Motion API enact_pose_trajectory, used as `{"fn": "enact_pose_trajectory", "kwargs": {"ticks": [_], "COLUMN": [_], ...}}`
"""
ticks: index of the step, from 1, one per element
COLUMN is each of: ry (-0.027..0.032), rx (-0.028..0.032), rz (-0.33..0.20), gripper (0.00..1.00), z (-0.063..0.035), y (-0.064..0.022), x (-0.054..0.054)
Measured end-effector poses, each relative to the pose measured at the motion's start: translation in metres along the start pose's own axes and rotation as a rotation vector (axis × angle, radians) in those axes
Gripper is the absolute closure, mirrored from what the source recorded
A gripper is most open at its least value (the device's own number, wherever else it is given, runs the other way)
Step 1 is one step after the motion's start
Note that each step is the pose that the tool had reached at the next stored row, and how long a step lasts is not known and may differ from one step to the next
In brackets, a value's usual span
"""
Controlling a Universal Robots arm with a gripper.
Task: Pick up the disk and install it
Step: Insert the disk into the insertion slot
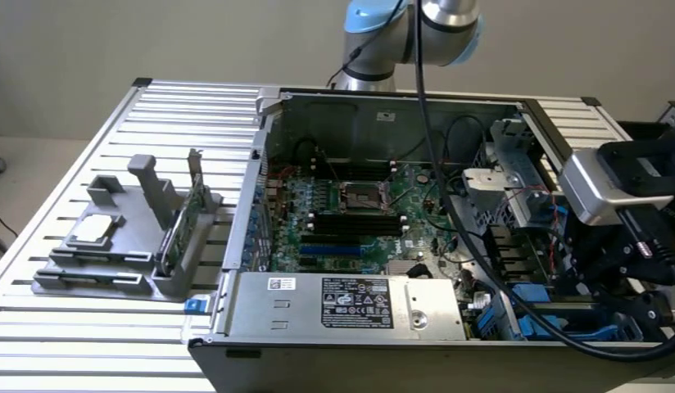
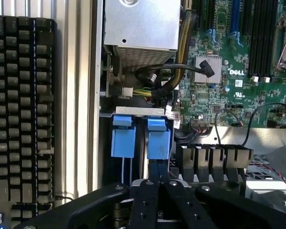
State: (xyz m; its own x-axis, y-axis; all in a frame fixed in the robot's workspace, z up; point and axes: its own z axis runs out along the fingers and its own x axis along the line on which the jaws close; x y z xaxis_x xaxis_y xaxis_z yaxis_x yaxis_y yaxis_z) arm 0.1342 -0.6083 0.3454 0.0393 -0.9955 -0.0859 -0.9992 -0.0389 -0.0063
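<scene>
On the table (image 1: 53,344), at the exterior view's left, rests a grey fixture (image 1: 108,246). The open computer case (image 1: 382,110) stands at centre. At that view's right, the disk (image 2: 158,140) sits in the drive bay (image 2: 143,110); the gripper (image 2: 158,171) touches it, jaws closed.

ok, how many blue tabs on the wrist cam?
2 blue tabs, side by side: one by the case wall, one nearer the motherboard, with the gripper shut just past its end. More may be hidden.
</scene>
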Motion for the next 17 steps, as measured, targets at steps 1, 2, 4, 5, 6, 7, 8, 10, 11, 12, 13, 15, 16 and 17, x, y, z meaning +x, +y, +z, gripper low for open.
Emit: {"fn": "enact_pose_trajectory", "kwargs": {"ticks": [1,2,4,5,6,7,8,10,11,12,13,15,16,17], "ry": [0.0000,0.0000,-0.0001,-0.0005,-0.0007,-0.0010,-0.0013,-0.0010,-0.0008,-0.0012,-0.0022,-0.0084,-0.0072,-0.0054], "rx": [0.0000,0.0000,0.0000,0.0001,0.0001,0.0001,0.0001,0.0000,0.0001,0.0001,0.0001,0.0001,-0.0004,-0.0007], "rz": [0.000,0.000,0.000,0.000,0.000,0.000,0.000,0.000,0.000,0.000,0.000,0.000,0.000,0.000], "gripper": [0.89,0.89,0.89,0.89,0.89,0.89,0.89,0.89,0.89,0.89,0.89,0.89,0.89,0.89], "z": [0.0018,0.0036,0.0072,0.0091,0.0109,0.0127,0.0145,0.0177,0.0189,0.0193,0.0195,0.0161,0.0108,0.0054], "y": [-0.0009,-0.0015,-0.0018,-0.0019,-0.0020,-0.0021,-0.0021,-0.0022,-0.0023,-0.0023,-0.0023,-0.0024,-0.0024,-0.0025], "x": [0.000,0.000,0.000,0.000,0.000,0.001,0.001,0.001,0.001,0.001,0.001,0.001,0.000,0.000]}}
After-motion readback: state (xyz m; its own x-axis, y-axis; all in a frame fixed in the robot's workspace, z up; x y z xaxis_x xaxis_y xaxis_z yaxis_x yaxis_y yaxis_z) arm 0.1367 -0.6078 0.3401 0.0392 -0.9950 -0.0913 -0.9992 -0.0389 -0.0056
